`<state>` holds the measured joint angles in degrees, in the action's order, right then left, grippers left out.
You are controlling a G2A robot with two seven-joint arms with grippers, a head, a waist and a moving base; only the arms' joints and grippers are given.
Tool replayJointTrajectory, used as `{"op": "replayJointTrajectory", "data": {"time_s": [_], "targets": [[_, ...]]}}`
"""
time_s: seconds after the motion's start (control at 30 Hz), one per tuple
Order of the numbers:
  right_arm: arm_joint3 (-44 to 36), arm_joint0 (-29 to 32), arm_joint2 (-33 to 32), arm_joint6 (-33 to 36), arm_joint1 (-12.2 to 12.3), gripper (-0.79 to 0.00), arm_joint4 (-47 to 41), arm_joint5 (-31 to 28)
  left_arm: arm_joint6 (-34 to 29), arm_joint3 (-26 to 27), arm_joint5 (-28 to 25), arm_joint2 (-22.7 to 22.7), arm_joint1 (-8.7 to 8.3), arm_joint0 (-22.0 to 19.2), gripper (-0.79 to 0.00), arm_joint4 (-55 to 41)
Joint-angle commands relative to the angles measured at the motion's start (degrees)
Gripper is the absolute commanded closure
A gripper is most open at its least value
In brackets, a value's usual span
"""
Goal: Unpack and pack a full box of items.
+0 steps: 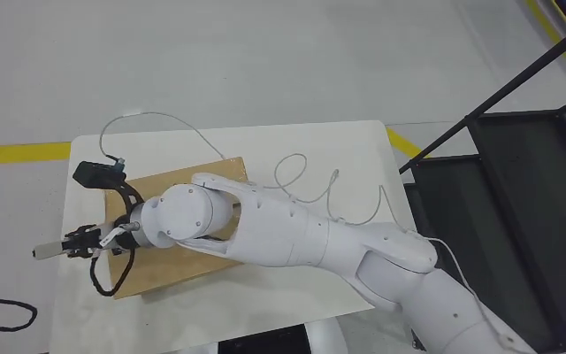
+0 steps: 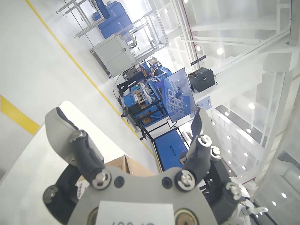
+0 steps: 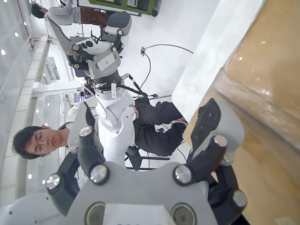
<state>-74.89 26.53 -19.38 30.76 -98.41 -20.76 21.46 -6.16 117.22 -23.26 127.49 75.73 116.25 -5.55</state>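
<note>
Cardboard forms the one container here: from the top view a brown, rectangular, flat-topped cardboard box (image 1: 168, 270) lies on the left half of the white rectangular table (image 1: 292, 142), its top shut, so what it holds cannot be seen. The white right arm lies across the box, and the right gripper (image 1: 66, 243) hangs past the box's left edge; from this height its fingers are hard to read. A thin white cable (image 1: 292, 157) curls over the table to the right of the box. In the left wrist view the left gripper (image 2: 128, 112) stands with its two fingers spread wide and nothing between them, raised above a rounded corner of the table (image 2: 23, 165); a corner of the box (image 2: 131, 167) shows below it, with a white barcode label (image 2: 80, 187) on its side. In the right wrist view the right gripper (image 3: 148, 106) is also spread wide and holds nothing. One finger (image 3: 206, 122) sits just beside the edge of the box (image 3: 264, 71); whether it touches cannot be told. A strip of clear glossy tape (image 3: 257, 94) runs across the cardboard, sealing it. The left gripper hangs farther off, beyond the table edge (image 3: 211, 54).
</note>
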Motion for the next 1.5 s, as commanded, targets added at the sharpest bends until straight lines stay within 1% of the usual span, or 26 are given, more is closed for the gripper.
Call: {"op": "replayJointTrajectory", "data": {"time_s": [0.0, 0.13, 0.27, 0.4, 0.53, 0.8, 1.0, 1.17, 1.47], "targets": [[1.46, -0.67, 0.49, -0.73, -1.15, -0.785, 0.34, 0.96, 0.00, 0.00, 0.00, 0.00, 0.00, 0.00, -0.785, 0.00], [4.47, -1.25, 0.87, -1.39, -3.32, -0.785, -0.17, 2.25, 0.00, 0.00, 0.00, 0.00, 0.00, 0.00, -0.785, 0.00], [7.17, -1.31, 0.56, -1.94, -4.86, -0.785, -0.45, 3.52, 0.00, 0.00, 0.00, 0.00, 0.00, 0.00, -0.785, 0.00], [9.28, -0.77, -0.31, -1.54, -5.67, -0.785, -0.84, 4.27, 0.00, 0.00, 0.00, 0.00, 0.00, 0.00, -0.785, 0.00], [10.29, -0.14, -1.39, -0.82, -5.94, -0.785, -0.52, 5.10, 0.00, 0.00, 0.00, 0.00, 0.00, 0.00, -0.785, 0.00], [9.27, 0.56, -3.58, 1.92, -5.27, -0.785, 2.59, 8.28, 0.00, 0.00, 0.00, 0.00, 0.00, 0.00, -0.785, 0.00], [7.03, 0.78, -4.08, 4.76, -4.31, -0.785, 6.89, 13.12, 0.00, 0.00, 0.00, 0.00, 0.00, 0.00, -0.785, 0.00], [5.57, 1.56, -4.62, 6.64, -3.39, -0.785, 9.94, 16.32, 0.00, 0.00, 0.00, 0.00, 0.00, 0.00, -0.785, 0.00], [2.44, 4.16, -7.12, 8.48, -1.36, -0.785, 13.96, 19.64, 0.00, 0.00, 0.00, 0.00, 0.00, 0.00, -0.785, 0.00]]}}
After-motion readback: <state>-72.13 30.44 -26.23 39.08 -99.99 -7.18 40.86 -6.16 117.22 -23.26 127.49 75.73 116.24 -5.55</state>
